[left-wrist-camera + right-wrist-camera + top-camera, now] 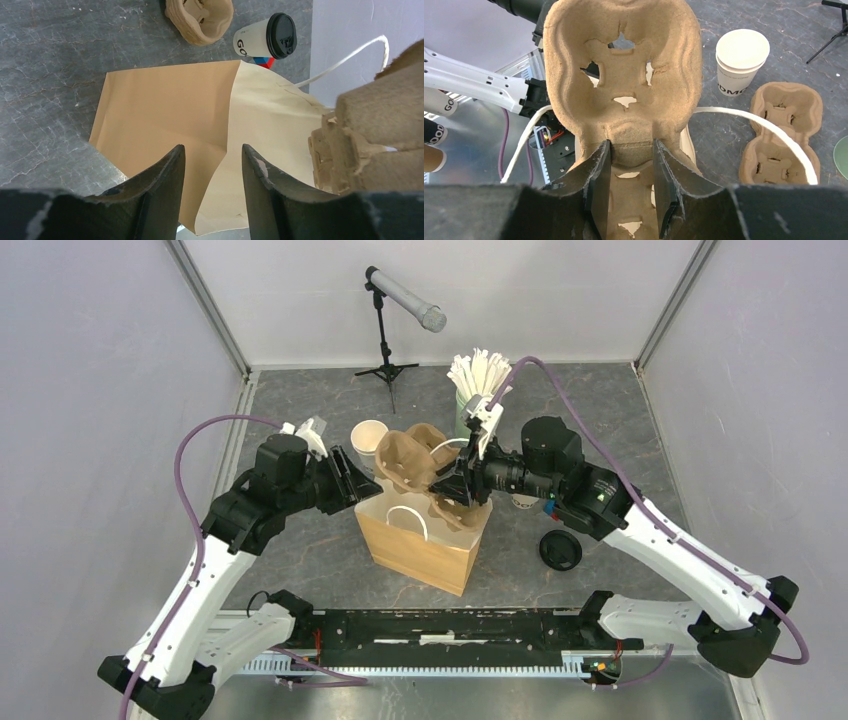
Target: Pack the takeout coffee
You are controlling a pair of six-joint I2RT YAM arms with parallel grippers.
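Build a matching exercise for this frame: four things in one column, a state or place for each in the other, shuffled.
1. raised cup carrier
2. paper bag
3. loose lid
4. coffee cup

A. capped in black
B. flat on the table, no cup
C. pinched by the right claw
D. standing upright, handles up

Pairs: 1-C, 2-D, 3-B, 4-A

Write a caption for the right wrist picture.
Right hand pinches a brown moulded-pulp cup carrier; a white bag handle loops behind it.
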